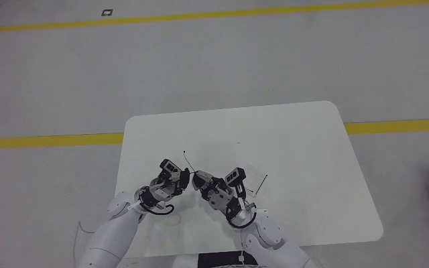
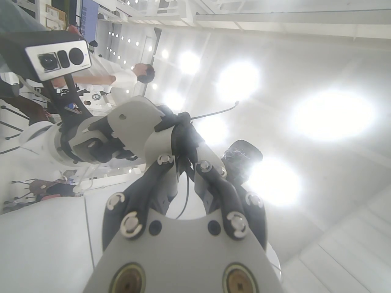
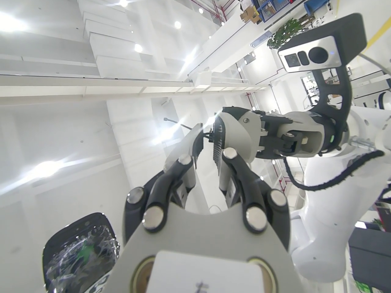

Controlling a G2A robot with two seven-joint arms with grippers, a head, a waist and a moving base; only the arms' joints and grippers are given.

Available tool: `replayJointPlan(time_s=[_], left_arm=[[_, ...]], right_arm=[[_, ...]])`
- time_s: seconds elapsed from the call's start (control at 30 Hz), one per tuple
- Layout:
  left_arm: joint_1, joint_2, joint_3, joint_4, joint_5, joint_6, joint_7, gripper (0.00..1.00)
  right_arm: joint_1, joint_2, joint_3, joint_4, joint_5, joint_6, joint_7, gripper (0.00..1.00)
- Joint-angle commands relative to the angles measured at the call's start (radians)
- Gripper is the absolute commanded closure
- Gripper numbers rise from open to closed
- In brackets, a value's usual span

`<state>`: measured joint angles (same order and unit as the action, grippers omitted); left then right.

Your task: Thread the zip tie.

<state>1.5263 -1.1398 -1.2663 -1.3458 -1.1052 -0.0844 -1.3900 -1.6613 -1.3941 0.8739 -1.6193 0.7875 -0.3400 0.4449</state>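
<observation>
Status: threading step in hand, not confirmed complete.

- Both tools are raised above the desk (image 1: 301,134), over its middle, tip to tip.
- Left tool (image 2: 183,141): narrow, pinched on the zip tie (image 2: 213,112). One strand of the tie runs back between its fingers toward the palm.
- Right tool (image 3: 207,140): also narrow, and it appears to be closing on the same tie right against the left tool's tips.
- The tie is thin and black and is held off the desk between the two tools. One free end rises clear of the grip. In the top view it shows as a short dark line slanting toward the far side of the desk.
- The point where the tail meets the head is hidden behind the finger pads, so whether the tail has entered the slot cannot be told. No closed loop is visible.
- Judgement: pick-up and alignment are done. Left to do are confirming that the tail is in the head and pulling it through.
- A second thin black strip (image 1: 261,184) lies flat on the desk, about midway between its near and far edges, on the right arm's side.

Writing: none is legible on the tie or the desk. A white label on the right tool's housing is cut off and unreadable. Print on the cartons in the room behind is too small to make out.
</observation>
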Motion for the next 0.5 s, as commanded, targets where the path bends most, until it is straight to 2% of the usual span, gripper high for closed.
replayJointPlan(time_s=[0.0,0.47], left_arm=[[0.000,0.000,0.000,0.000,0.000,0.000,0.000,1.00],[0.000,0.000,0.000,0.000,0.000,0.000,0.000,1.00]], right_arm=[[-0.001,-0.001,0.001,-0.001,-0.004,0.000,-0.003,1.00],[-0.019,0.002,0.037,-0.014,-0.049,0.000,-0.016,1.00]])
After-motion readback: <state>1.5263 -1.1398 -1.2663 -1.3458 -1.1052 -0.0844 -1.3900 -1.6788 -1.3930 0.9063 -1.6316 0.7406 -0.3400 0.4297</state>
